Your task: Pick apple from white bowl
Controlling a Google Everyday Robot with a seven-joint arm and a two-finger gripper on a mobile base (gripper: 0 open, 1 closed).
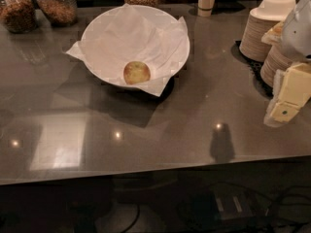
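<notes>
Apple (136, 72) in white bowl (97, 72), near front rim. Hand (283, 109) at right edge, well apart; gripper open.

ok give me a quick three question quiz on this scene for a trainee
1. True or false: the apple lies inside the white bowl.
2. Where is the gripper? A) directly over the bowl B) at the right edge of the view, well apart from the bowl C) touching the apple
3. Short answer: what lines the bowl and sticks out past its rim?

Key: 1 true. 2 B. 3 crinkled white paper.
</notes>
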